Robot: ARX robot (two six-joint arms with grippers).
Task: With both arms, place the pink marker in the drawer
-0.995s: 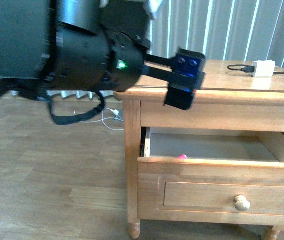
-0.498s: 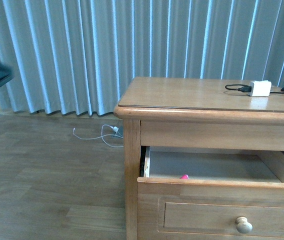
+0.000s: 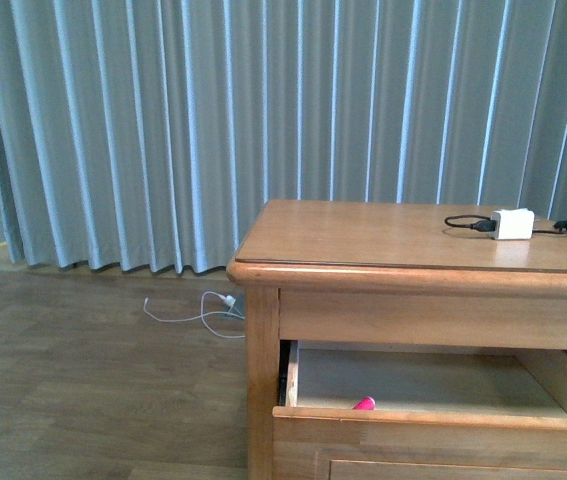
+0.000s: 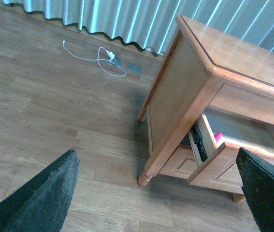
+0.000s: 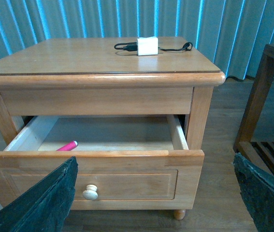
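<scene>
The pink marker [image 5: 67,145] lies inside the open wooden drawer [image 5: 93,153], near its front left corner. Only the marker's tip [image 3: 364,404] shows above the drawer front [image 3: 433,425] in the front view, and a sliver of the marker [image 4: 218,137] shows in the left wrist view. My right gripper [image 5: 158,193] is open, held back from the drawer front and its pale knob [image 5: 90,192], with nothing between its fingers. Off to the side of the nightstand [image 4: 185,92], above the floor, my left gripper [image 4: 161,193] hangs open and empty. Neither arm appears in the front view.
A white charger block [image 3: 513,224] with a black cable lies on the nightstand top [image 3: 363,235]. A white cable [image 3: 198,313] lies on the wood floor by the curtain [image 3: 163,130]. A dark wooden shelf frame [image 5: 265,111] stands beside the nightstand.
The left arm, which filled the left of the front view a second ago, has left that view. The view has tilted upward, so the drawer knob has dropped out of sight.
</scene>
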